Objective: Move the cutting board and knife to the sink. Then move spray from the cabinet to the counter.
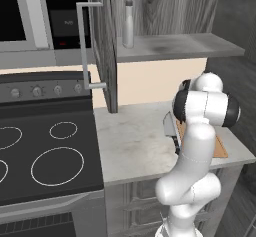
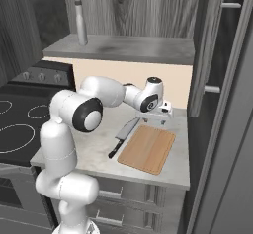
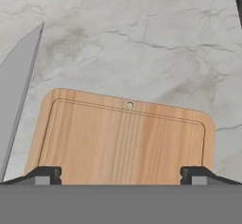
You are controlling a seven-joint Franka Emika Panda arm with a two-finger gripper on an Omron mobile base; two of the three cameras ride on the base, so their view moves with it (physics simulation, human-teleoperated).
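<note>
The tan cutting board (image 2: 147,149) lies flat on the marble counter (image 2: 94,146), with the knife (image 2: 121,139) just to its left, black handle toward the front edge. My gripper (image 2: 160,117) hovers open over the board's far end and holds nothing. In the hand view the board (image 3: 125,138) lies below the two fingertips (image 3: 45,175), and the grey knife blade (image 3: 19,86) runs along the left. The spray (image 2: 79,18) stands upright at the left of the open cabinet's shelf (image 2: 133,48). From the left base, the spray (image 1: 128,21) and a corner of the board (image 1: 220,148) show past my arm.
A black stove top (image 1: 45,151) with a control panel adjoins the counter on the left. The cabinet door (image 1: 102,46) stands open edge-on with its silver bar handle (image 1: 84,46). A tall dark unit (image 2: 222,104) closes off the counter on the right.
</note>
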